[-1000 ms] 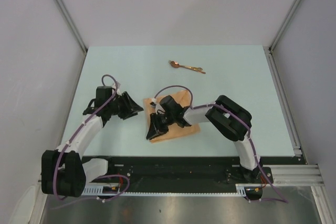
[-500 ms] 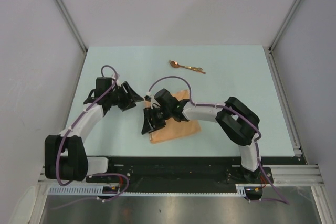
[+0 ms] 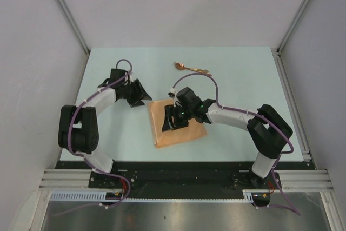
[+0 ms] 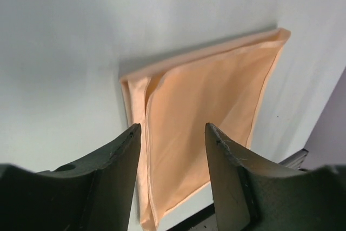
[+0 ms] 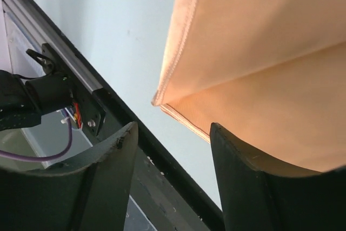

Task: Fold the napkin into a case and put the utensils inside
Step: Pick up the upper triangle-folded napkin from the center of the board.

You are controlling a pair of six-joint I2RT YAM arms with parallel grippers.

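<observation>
Napkin first: the plain peach-orange cloth napkin (image 3: pixel 184 136) lies folded flat into a rough rectangle on the pale green surface (image 3: pixel 243 90), near the middle and towards the near edge. The right wrist view shows stacked layers at one corner. The left wrist view shows a narrow turned-over strip along one side.

Your left fingers (image 4: pixel 113 177) stand well apart with nothing between them. They hang just off the napkin's far left corner, and you see cloth through the gap, not in it. Your right fingers (image 5: pixel 108 177) are also spread wide and hold nothing. They sit above the middle of the napkin, and I cannot tell whether they touch it.

The thin copper-gold metal utensils (image 3: pixel 192 68) lie together on the far side of the surface, well apart from the napkin and from both arms.

I judge the folding is done or nearly done, and the loading has not begun. Check whether the layers lie flat enough to form a pocket. If they do, send the right arm to the far side for the utensils. They are thin and lie flat, so come down low and square before closing. Keep the left fingers by the corner to pin the cloth or lift the open edge when you slide the cutlery in.
</observation>
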